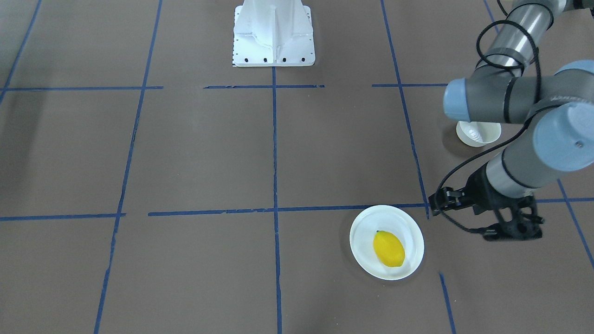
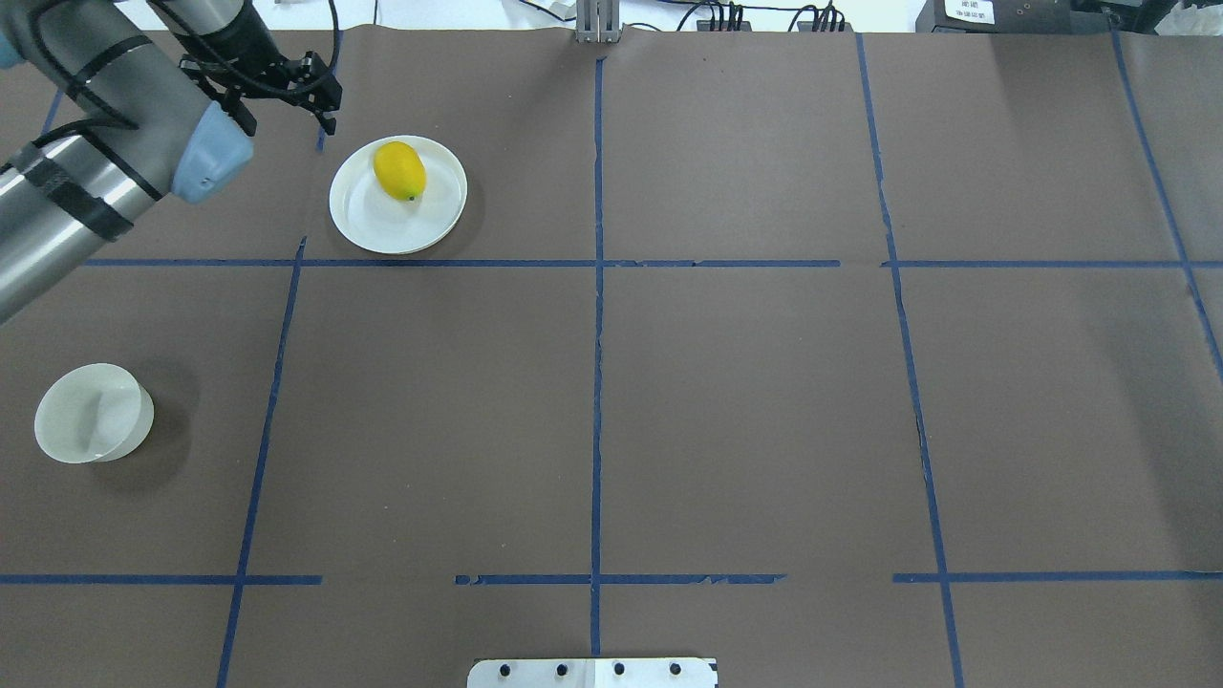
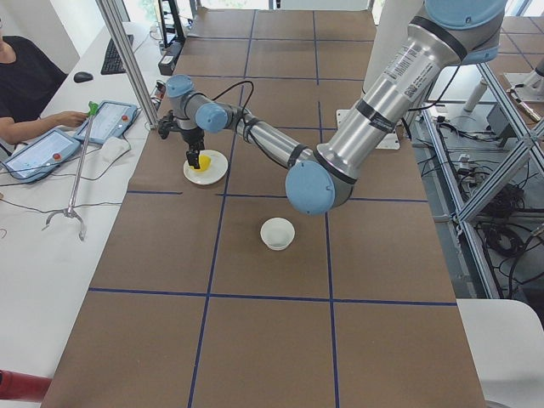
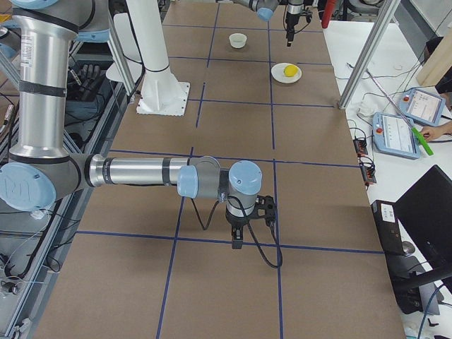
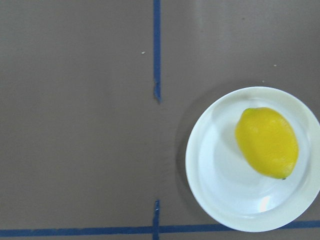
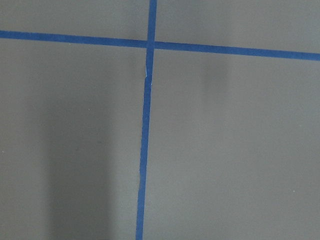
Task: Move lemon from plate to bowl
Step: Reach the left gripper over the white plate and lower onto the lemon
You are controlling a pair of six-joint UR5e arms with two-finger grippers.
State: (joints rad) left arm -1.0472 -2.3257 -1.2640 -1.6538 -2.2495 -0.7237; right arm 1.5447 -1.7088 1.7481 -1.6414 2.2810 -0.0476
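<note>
The yellow lemon [image 1: 389, 248] lies on the white plate [image 1: 362, 227], off-centre; it also shows in the overhead view [image 2: 399, 170] and the left wrist view [image 5: 266, 142]. The plate [image 2: 382, 225] sits far out on the robot's left side. My left gripper [image 1: 434, 206] hangs above the table just outside the plate's rim, also seen in the overhead view [image 2: 327, 113]; its fingers are open and empty. The off-white bowl [image 2: 91, 416] stands empty nearer the robot, partly behind the left arm in the front view [image 1: 482, 134]. My right gripper [image 4: 236, 242] shows only in the right side view, so I cannot tell its state.
Brown table cover with a blue tape grid. The white robot base [image 1: 274, 35] stands at the table's robot-side edge. The left arm's forearm [image 1: 506, 99] reaches over the bowl area. An operator and tablets [image 3: 106, 119] are beyond the far edge.
</note>
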